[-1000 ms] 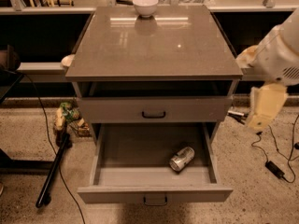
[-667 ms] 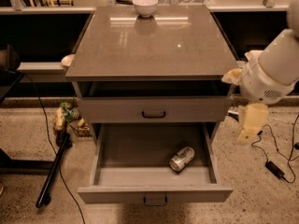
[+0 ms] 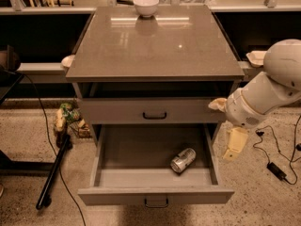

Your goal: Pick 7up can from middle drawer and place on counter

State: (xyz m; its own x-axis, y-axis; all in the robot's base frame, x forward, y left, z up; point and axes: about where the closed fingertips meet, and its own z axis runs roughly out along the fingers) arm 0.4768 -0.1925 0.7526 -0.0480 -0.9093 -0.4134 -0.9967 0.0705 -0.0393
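Note:
The 7up can [image 3: 183, 160] lies on its side in the open middle drawer [image 3: 155, 195], towards the drawer's right front. The counter [image 3: 155, 46] tops the grey cabinet above it. My gripper [image 3: 221, 130] hangs at the cabinet's right side, just outside the drawer's right wall and above and to the right of the can. Its two yellowish fingers [image 3: 233, 145] stand apart, open and empty. It does not touch the can.
A white bowl [image 3: 146, 5] stands at the back of the counter. The upper drawer [image 3: 155, 112] is shut. Cables and a power brick [image 3: 276, 169] lie on the floor at the right. A black pole [image 3: 54, 173] and a bag of items [image 3: 66, 119] are at the left.
My arm has swung left and down, bringing the gripper from out at the right to the cabinet's right edge beside the open drawer. The can has not moved.

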